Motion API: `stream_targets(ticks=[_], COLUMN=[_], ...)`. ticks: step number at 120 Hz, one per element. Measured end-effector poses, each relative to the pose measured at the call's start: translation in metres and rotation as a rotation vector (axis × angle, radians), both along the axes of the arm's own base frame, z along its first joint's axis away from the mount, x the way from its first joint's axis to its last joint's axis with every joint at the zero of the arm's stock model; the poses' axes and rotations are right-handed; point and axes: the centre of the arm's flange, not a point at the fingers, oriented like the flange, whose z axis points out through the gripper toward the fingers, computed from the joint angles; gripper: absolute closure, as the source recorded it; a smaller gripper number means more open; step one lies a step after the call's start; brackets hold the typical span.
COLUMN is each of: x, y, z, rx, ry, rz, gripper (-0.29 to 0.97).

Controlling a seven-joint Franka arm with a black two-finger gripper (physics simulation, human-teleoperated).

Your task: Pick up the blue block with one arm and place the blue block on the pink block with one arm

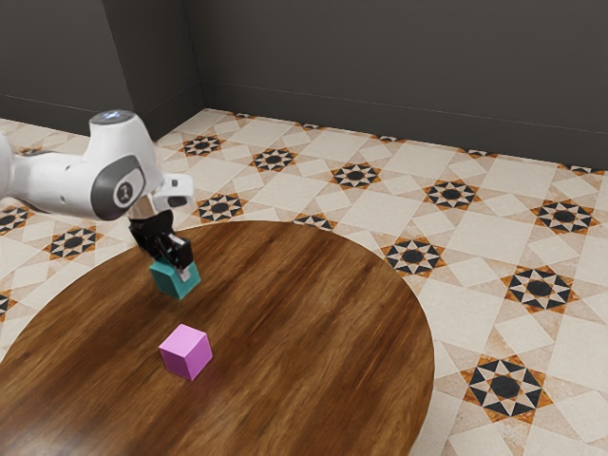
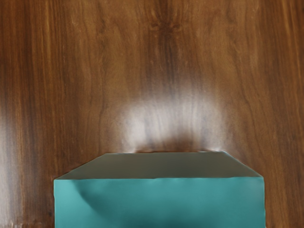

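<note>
Dark wooden tabletop (image 1: 313, 323); the hand (image 1: 175, 262) clamps the blue block (image 1: 177, 282) aloft, with the pink block (image 1: 185, 351) on its near side, lower.

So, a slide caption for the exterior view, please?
The gripper grips the blue block over the wooden table, pink block apart.

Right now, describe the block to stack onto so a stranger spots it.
Find the round dark wooden table. On it, toward the exterior view's lower left, sits a small pink cube. Unlike the teal-blue cube held in the black jaws, it rests alone, untouched.
</note>
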Motion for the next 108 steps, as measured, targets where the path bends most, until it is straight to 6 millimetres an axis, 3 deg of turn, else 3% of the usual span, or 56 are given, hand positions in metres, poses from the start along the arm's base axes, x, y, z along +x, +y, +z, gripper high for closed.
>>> stream_targets(ticks=[24, 66, 88, 108], x=[-0.032, -0.048, -0.062, -0.069], y=[-0.028, -0.071, -0.063, -0.069], z=[0.006, 0.001, -0.001, -0.004], rx=[-0.013, -0.040, -0.040, -0.037], ry=[0.010, 0.024, 0.031, 0.036], rz=[-0.006, -0.027, 0.011, 0.013], gripper=[0.42, 0.43, 0.43, 0.44])
